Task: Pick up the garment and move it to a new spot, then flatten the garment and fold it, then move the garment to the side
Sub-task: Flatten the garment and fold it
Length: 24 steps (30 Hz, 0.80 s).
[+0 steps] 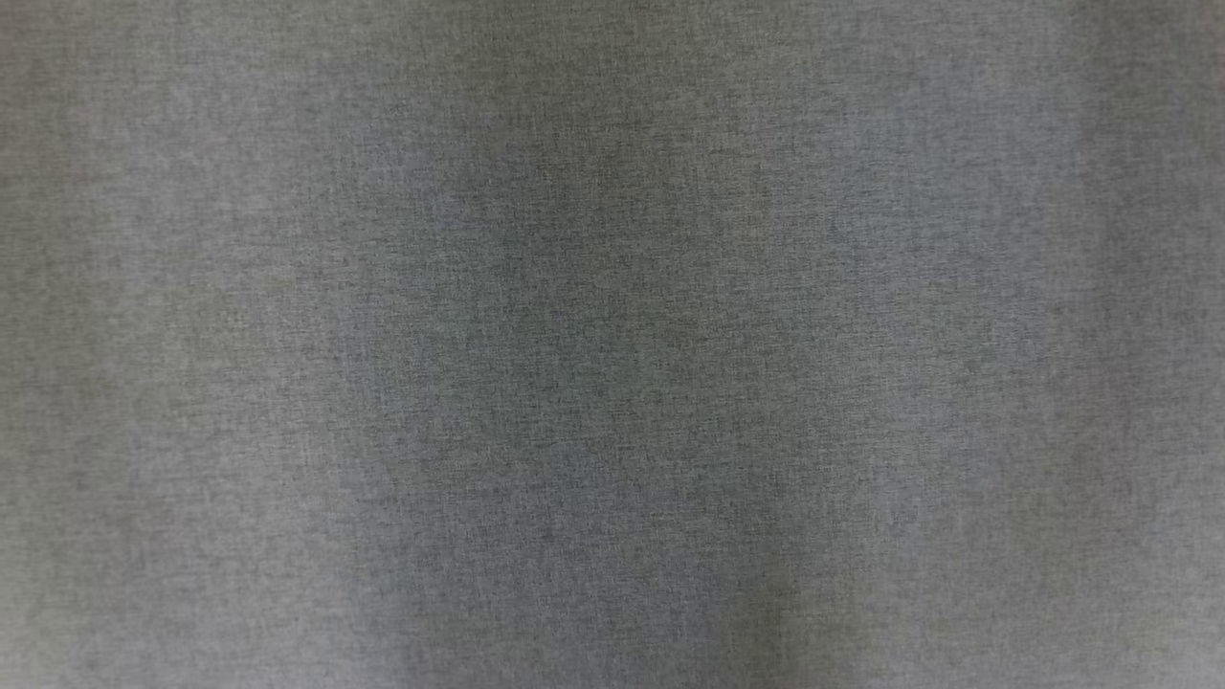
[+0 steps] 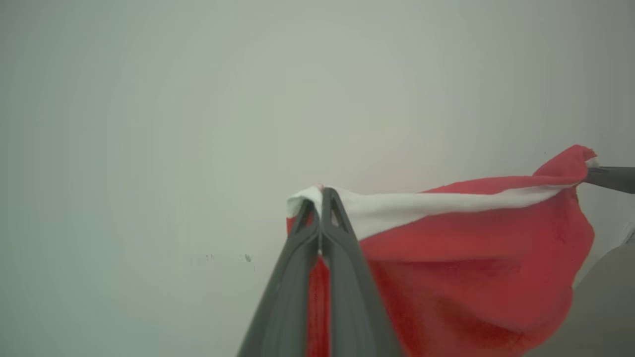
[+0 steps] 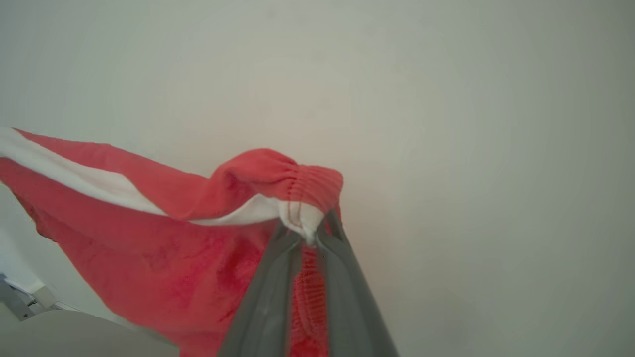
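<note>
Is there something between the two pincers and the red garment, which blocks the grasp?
Nothing visible. The left pincer is shut on the red garment at its white band, and the right pincer is shut on its gathered end.

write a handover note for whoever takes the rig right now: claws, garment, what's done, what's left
Left claw: shut on the garment, at its white-banded edge.
Right claw: shut on its gathered elastic corner.
The garment, red with a white band, is lifted and hangs spread between the two claws.
Done: pickup.
Left: set it down at the new spot, flatten, fold, move it aside.
</note>
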Available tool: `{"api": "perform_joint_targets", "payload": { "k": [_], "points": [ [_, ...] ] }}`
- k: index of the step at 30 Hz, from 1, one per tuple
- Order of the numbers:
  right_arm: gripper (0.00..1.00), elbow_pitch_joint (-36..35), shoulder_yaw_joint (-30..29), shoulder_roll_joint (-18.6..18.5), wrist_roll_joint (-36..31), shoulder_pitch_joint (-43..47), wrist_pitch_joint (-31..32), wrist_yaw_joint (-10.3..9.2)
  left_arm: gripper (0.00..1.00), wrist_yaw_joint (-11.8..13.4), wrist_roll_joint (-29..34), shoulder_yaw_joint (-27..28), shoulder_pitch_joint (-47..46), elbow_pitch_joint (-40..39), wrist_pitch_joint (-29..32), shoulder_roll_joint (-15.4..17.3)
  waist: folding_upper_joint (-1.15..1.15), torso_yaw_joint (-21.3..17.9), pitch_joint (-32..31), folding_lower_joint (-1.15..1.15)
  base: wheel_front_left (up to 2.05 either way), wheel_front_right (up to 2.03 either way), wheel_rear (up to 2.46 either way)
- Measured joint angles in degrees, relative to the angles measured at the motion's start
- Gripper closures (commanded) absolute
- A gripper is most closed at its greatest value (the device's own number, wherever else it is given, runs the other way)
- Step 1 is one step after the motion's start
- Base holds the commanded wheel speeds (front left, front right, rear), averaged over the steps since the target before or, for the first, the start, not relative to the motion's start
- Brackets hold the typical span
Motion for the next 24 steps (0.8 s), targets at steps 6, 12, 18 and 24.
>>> {"api": "perform_joint_targets", "payload": {
  "k": [6,12,18,24],
  "points": [
    [1.00,-4.36,6.55,-3.54,2.35,8.99,-3.20,0.00,1.00,0.00,-3.37,-1.44,10.73,-4.72,-0.81,2.22,0.00,0.27,-1.80,-0.01,0.00,0.00,0.00],
    [1.00,-11.74,10.72,-8.26,5.73,22.02,-8.45,0.00,1.00,4.28,-3.47,6.09,29.30,-18.33,-1.02,4.55,-0.02,0.17,-5.77,-0.03,0.00,0.00,0.00],
    [1.00,-19.11,14.08,-12.65,7.20,36.52,-11.55,0.00,1.00,9.14,-1.23,12.56,53.76,-31.39,-1.01,6.01,-0.02,-0.16,-10.67,-0.03,0.00,0.00,0.00],
    [1.00,-22.56,13.34,-15.72,8.82,50.55,-13.17,0.00,1.00,10.20,1.09,16.47,73.14,-37.45,-1.01,4.00,-0.02,-0.30,-15.53,-0.03,0.00,0.00,0.00]
  ]
}}
